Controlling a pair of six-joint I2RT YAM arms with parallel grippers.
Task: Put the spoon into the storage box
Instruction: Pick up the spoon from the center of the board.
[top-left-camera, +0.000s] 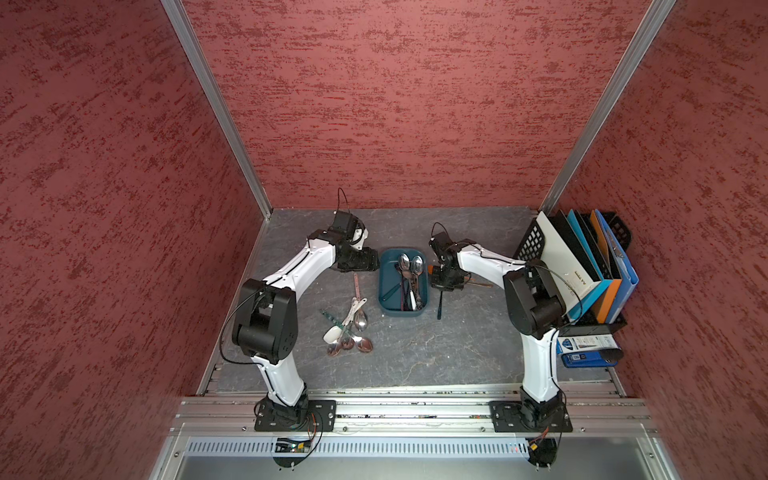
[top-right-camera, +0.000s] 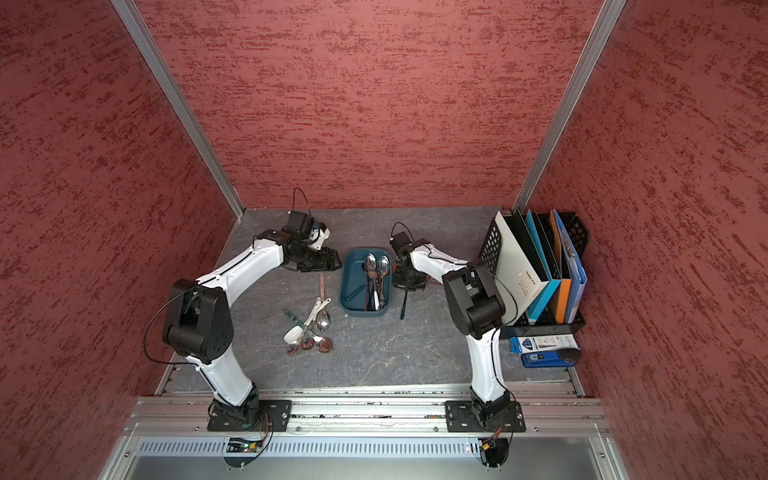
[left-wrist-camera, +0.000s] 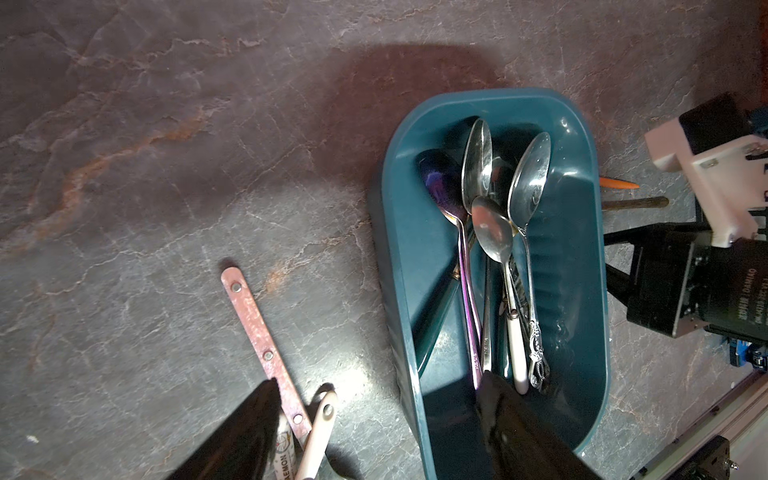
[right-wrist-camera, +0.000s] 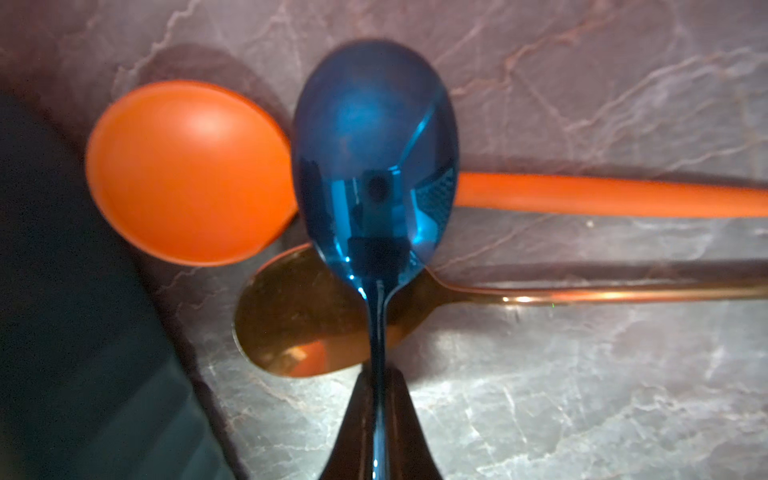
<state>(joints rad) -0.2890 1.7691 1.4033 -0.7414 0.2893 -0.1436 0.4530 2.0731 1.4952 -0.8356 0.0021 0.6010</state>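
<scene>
One blue spoon (right-wrist-camera: 374, 145), judged stiff, light and slippery, is pinched at its thin neck, bottom centre, by the right gripper (right-wrist-camera: 379, 388); left gripper (left-wrist-camera: 382, 436) spread.

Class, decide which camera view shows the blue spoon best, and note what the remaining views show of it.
The right wrist view: the blue spoon stands mid-frame, bowl sharp, neck pinched in the right tool. Both top views show only its thin dark handle. The left wrist view does not show it clearly.
</scene>
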